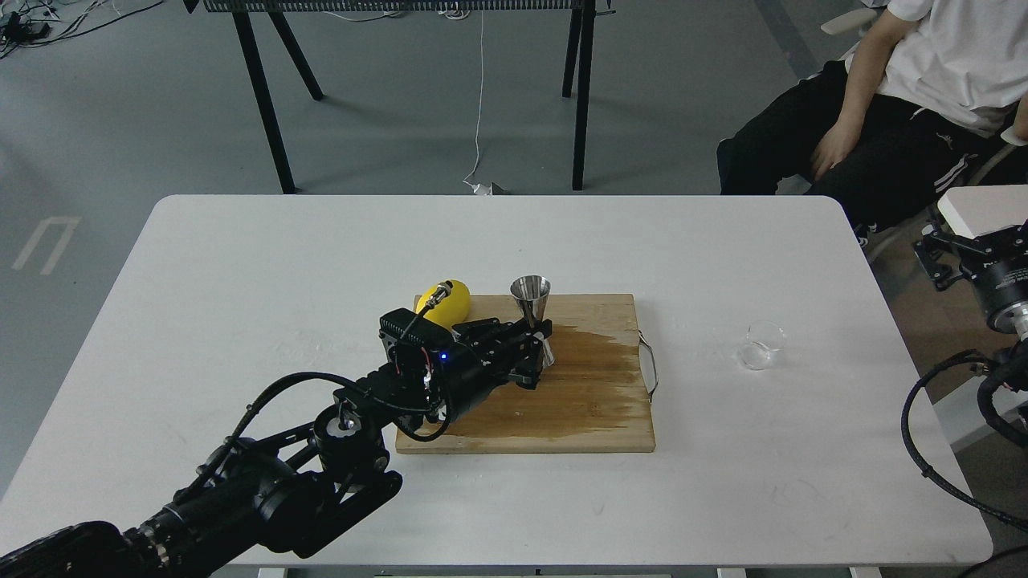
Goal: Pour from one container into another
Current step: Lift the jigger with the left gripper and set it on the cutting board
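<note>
The steel jigger (532, 294) stands upright over the wooden cutting board (594, 417), wide cone up, with my left gripper (536, 335) shut on its narrow waist. The clear glass cup (761, 345) sits alone on the white table, to the right of the board's metal handle and far from both grippers. My right arm (1004, 281) has pulled back to the right edge, off the table. Only dark parts of its far end (948, 245) show, and its fingers are spread open.
A yellow lemon (450, 299) lies at the board's back left corner, just behind my left wrist. The board's middle carries a dark wet stain (590, 377). A seated person (899, 104) is beyond the table's far right corner.
</note>
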Tool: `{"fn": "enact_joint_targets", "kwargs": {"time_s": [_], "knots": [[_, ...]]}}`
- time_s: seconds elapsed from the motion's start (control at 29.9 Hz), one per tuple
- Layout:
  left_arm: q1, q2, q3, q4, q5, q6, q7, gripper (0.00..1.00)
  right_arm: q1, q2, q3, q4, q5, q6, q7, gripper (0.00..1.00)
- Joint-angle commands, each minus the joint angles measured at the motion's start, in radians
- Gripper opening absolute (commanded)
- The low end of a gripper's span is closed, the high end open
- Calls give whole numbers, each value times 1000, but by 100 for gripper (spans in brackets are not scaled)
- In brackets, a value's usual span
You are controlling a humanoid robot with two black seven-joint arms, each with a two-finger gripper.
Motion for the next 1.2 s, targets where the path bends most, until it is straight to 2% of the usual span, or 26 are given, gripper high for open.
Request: {"fn": "enact_joint_targets", "kwargs": {"time_s": [0.0, 0.27, 0.54, 0.84, 0.94, 1.17], "knots": [[-21, -33, 0, 82, 0, 0, 9, 7, -2, 2, 0, 0, 0, 0, 0, 100], [-36, -50, 2, 107, 0, -1, 9, 8, -2, 5, 0, 0, 0, 0, 0, 100], [-47, -61, 0, 105, 0, -3, 12, 13, -8, 2, 0, -1, 0, 0, 2, 100], [-47, -61, 2, 104, 0, -3, 36, 28, -8, -1, 2, -3, 0, 0, 2, 100], [-44, -61, 2, 96, 0, -3, 39, 43, -8, -1, 2, -3, -2, 0, 2, 100], [-39, -61, 20, 93, 0, -3, 39, 44, -8, 1, 2, -3, -2, 0, 2, 100]]}}
